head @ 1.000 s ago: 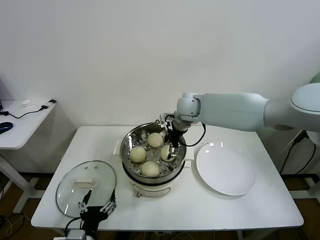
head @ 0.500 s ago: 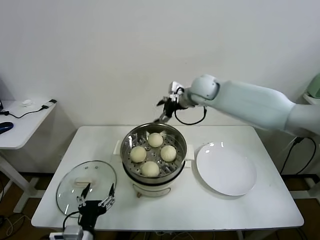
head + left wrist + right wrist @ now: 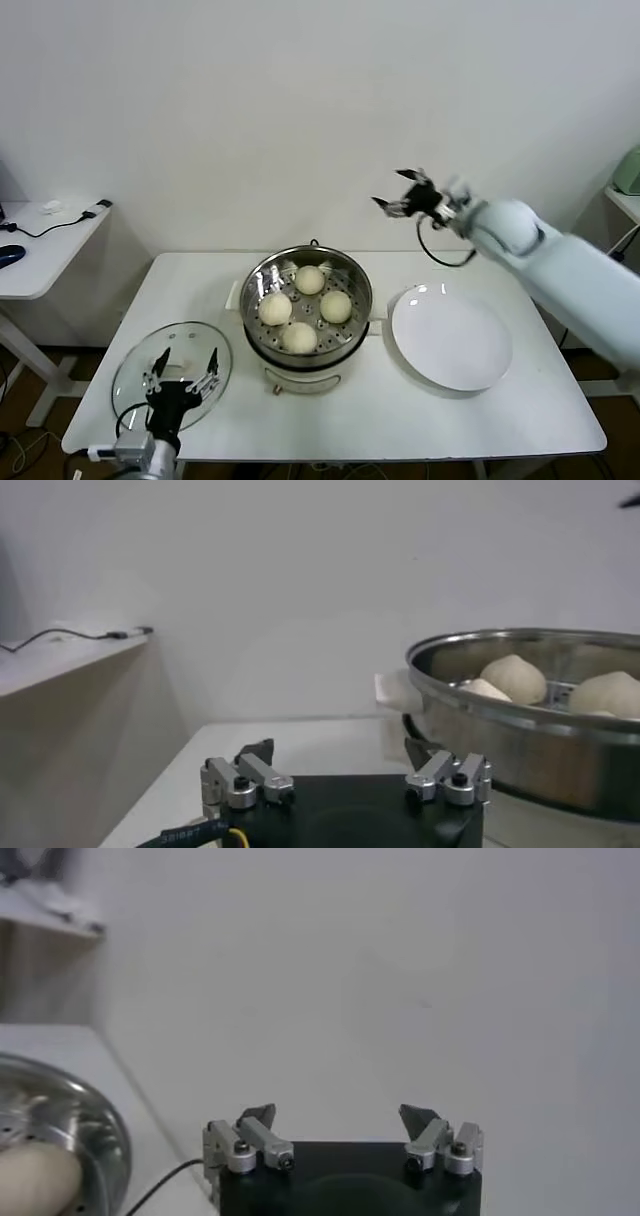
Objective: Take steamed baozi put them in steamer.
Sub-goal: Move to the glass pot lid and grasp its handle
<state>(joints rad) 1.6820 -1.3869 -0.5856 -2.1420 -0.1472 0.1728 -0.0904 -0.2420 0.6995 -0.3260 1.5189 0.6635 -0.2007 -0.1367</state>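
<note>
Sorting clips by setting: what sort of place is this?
Probably a lab or office staged as a kitchen: a bare white table holding only the steamer, a plate, a glass lid, plus a side desk with cables.

steamer point(image 3: 308, 305) top open, plate point(image 3: 452, 338) bare, lid point(image 3: 172, 362) under left gripper point(image 3: 182, 368)

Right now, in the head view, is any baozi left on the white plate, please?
No, the white plate is bare; all four baozi sit inside the steamer.

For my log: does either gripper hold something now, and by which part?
Nothing is held. The right gripper is open in the air; the left gripper is open above the glass lid.
</note>
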